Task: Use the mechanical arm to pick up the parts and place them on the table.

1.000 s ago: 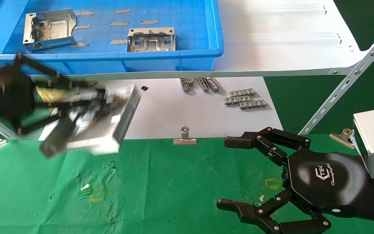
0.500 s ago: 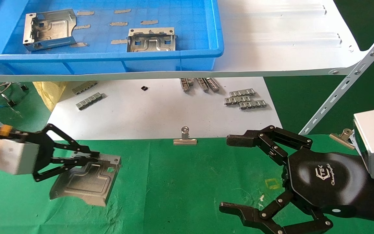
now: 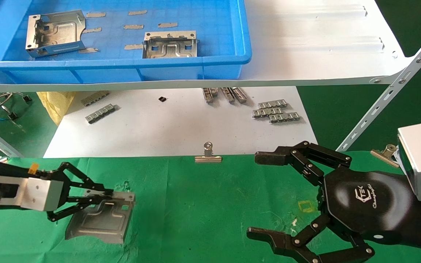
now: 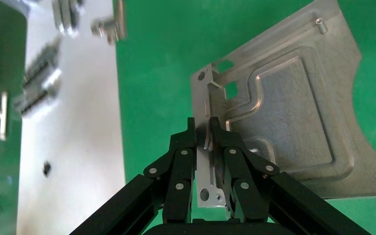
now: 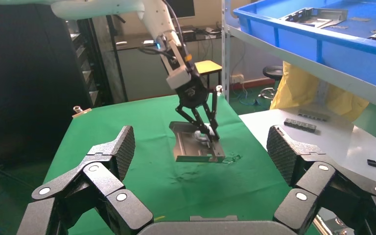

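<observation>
My left gripper (image 3: pixel 108 195) is shut on the side wall of a silver part (image 3: pixel 101 219), down at the green table (image 3: pixel 203 204) at the front left. The left wrist view shows its fingertips (image 4: pixel 192 132) pinching the wall of the part (image 4: pixel 284 117). The right wrist view shows this part (image 5: pixel 193 144) tilted, its far edge on the cloth. Two more parts (image 3: pixel 55 33) (image 3: pixel 170 44) lie in the blue bin (image 3: pixel 122 64) on the white shelf. My right gripper (image 3: pixel 265 195) is open and empty above the table's right side.
Small grey ribbed strips (image 3: pixel 276 110) (image 3: pixel 100 112) lie on the white board behind the table. A binder clip (image 3: pixel 208 155) stands at the table's back edge, another (image 3: pixel 385 152) at the right. Yellow square marks (image 3: pixel 306 206) show on the cloth. Shelf struts (image 3: pixel 389 95) slant at right.
My left gripper has carried the part from above the white board down and forward to the green cloth. The right arm has not moved.
</observation>
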